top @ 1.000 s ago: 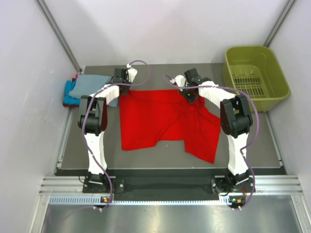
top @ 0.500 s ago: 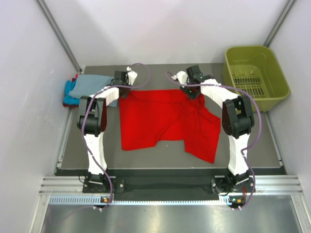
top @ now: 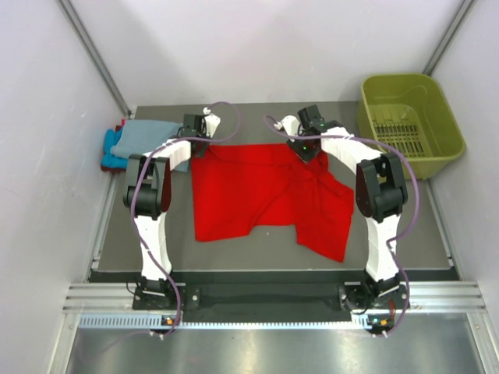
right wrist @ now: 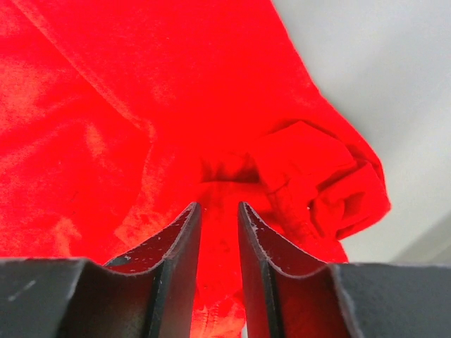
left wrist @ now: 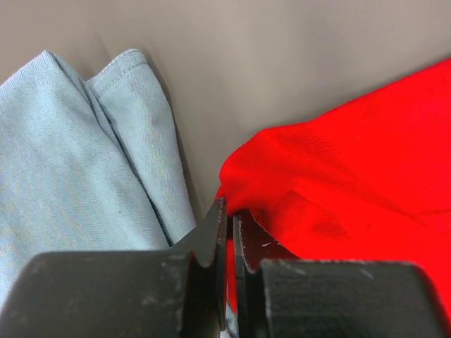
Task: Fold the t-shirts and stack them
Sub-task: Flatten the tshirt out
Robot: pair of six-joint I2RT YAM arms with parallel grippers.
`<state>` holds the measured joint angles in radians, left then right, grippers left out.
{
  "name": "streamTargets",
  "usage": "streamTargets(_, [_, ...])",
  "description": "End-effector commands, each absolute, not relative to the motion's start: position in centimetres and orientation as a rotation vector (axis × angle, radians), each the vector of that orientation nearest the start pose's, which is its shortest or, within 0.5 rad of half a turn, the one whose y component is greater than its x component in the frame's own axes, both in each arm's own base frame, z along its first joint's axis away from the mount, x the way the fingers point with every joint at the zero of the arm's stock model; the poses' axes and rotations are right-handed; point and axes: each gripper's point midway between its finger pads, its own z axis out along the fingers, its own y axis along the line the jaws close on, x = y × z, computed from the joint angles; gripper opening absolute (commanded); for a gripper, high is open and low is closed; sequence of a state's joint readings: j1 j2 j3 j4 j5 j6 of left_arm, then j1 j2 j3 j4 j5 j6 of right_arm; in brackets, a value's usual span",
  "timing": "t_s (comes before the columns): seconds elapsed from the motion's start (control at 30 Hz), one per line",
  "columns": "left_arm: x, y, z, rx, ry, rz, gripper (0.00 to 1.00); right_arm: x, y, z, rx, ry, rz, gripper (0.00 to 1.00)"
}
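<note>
— Red, soft and limp: that was how the red t-shirt [top: 249, 195] read. It lay spread over the middle of the dark table [top: 249, 257], unfolded, with its right half creased and a bunched lump at the far right corner.
— Heavy?
— I judged it light. It would sag and drape from any single pinch, and drag over the table rather than slide clean. Nothing about it looked fragile. The risk was stray folds creeping in, not damage.
— Who had hold of it?
— The left gripper [left wrist: 227, 204] was clenched on the far left corner, and the cloth peaked up into its fingertips. That was just beside the grey-blue t-shirt [left wrist: 77, 162], which lay at the table's far left with a turquoise t-shirt [top: 111, 148] showing at its left edge. The right gripper [right wrist: 218, 208] hung over the crumpled far right part with its jaws parted. Only cloth lay below them, and nothing was pinched.
— So where should it be taken?
— At two matching corners along one edge, pinching a seam or hem where the cloth is doubled and less likely to slip out. Held taut between both arms, it should fold flat. From one pinch alone it would likely bunch.
</note>
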<state>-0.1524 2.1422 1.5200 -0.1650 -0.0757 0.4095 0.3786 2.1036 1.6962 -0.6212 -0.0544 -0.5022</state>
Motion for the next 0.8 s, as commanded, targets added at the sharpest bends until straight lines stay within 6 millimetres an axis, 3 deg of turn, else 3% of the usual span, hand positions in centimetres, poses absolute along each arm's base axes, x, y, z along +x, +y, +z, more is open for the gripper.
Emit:
streamTargets(0.0, [54.7,-5.6,6.6,0.593,2.219,0.214,0.00,47.0,19.2,7.6,-1.145,2.305,0.065,0.29])
streamTargets(0.33, [54.9,-5.5,6.2,0.594,2.222,0.217,0.00,46.3,20.9,7.0,-1.189,2.303,0.092,0.25])
streamTargets(0.77, [54.8,-5.2,6.1,0.603,2.223,0.233,0.00,47.2,20.3,6.0,-1.184,2.315,0.039,0.12])
